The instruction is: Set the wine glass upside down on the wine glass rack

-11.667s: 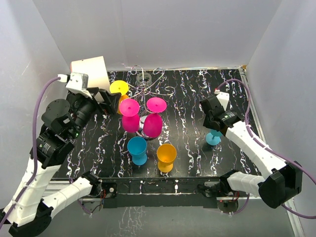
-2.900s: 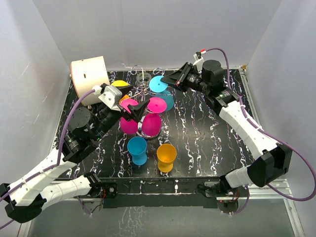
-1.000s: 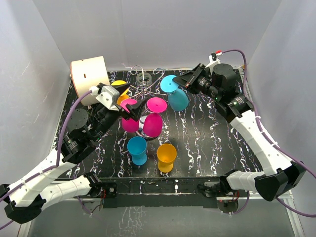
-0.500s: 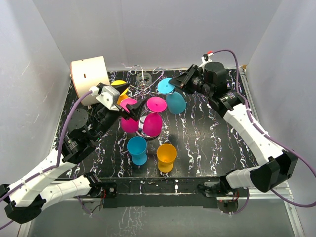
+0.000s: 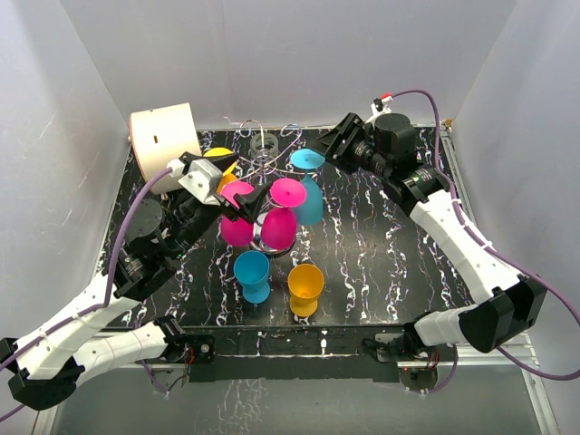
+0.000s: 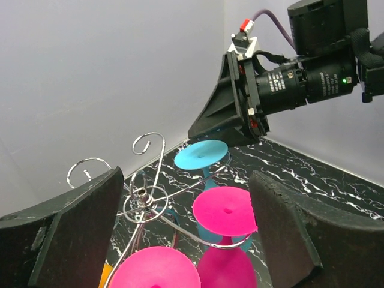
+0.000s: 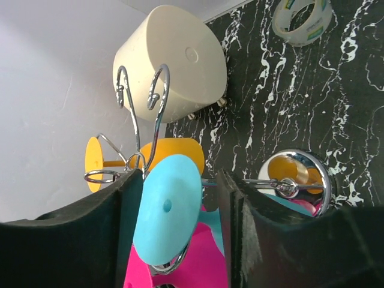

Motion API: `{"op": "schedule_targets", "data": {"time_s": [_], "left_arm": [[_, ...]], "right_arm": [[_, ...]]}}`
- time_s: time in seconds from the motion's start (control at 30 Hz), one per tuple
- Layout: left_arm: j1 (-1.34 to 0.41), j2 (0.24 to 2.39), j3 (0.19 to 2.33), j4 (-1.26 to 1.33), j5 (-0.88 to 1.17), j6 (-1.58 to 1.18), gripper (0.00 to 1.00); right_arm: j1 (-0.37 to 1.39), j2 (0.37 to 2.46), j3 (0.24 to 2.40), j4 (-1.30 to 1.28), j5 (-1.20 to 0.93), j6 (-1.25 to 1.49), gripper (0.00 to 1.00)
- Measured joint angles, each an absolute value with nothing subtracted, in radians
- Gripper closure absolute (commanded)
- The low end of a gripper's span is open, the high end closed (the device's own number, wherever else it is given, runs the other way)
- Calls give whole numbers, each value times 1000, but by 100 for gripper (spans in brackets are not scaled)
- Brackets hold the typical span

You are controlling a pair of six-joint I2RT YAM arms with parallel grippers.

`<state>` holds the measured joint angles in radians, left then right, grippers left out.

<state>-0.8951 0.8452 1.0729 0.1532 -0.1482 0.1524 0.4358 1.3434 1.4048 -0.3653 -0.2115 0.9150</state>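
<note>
While the cyan wine glass (image 5: 309,201) hung upside down, foot up and bowl down, from a curled arm of the wine glass rack (image 5: 272,165) at the far middle of the table (image 5: 399,272), my right hand (image 5: 339,145) was at its foot. From my right wrist I saw the round cyan foot between my two fingers (image 7: 72,240). They stood apart, with a clear gap between the disc and one finger. On the other side I could not tell whether finger and disc touched. The rack's shiny round base (image 7: 321,180) showed just beyond.

Just beside the cyan glass, on its left, a magenta glass (image 5: 281,227) hung inverted on the same rack, and a second magenta glass (image 5: 237,227) hung further left. A yellow glass (image 5: 217,161) hung at the rack's far left.

My left hand (image 5: 231,181) hovered at the rack's left side, over the second magenta glass, its fingers spread wide and gripping nothing.

Nearer to me, a cyan glass (image 5: 252,272) and an orange glass (image 5: 305,285) stood upright on the table, side by side. A cream cylinder (image 5: 166,136) lay at the far left corner, and a tape roll (image 5: 264,142) lay behind the rack.
</note>
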Motion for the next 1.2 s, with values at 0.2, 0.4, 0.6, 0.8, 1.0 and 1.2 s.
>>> {"op": "schedule_targets", "data": {"time_s": [0.2,0.4,0.6,0.8,1.0,1.2], "left_arm": [[-895,872,1098,86,-67,167,1],[-895,922,1159,-27,77,183,1],[-895,1005,1285,-138,229,192,10],[-902,1101,1370,-182,366,133,31],[-943,1163,1359,-206,439,54,42],[-1037,1171,1300,-265,450,33,47]], "right_arm": [[436,1317,1405,-387,-170,894,39],[436,1233,1393,-390,-125,879,40],[436,1078,1279,-401,-50,873,41],[436,998,1172,-459,14,904,42],[436,933,1066,-514,68,968,43],[435,918,1025,-520,89,999,43]]}}
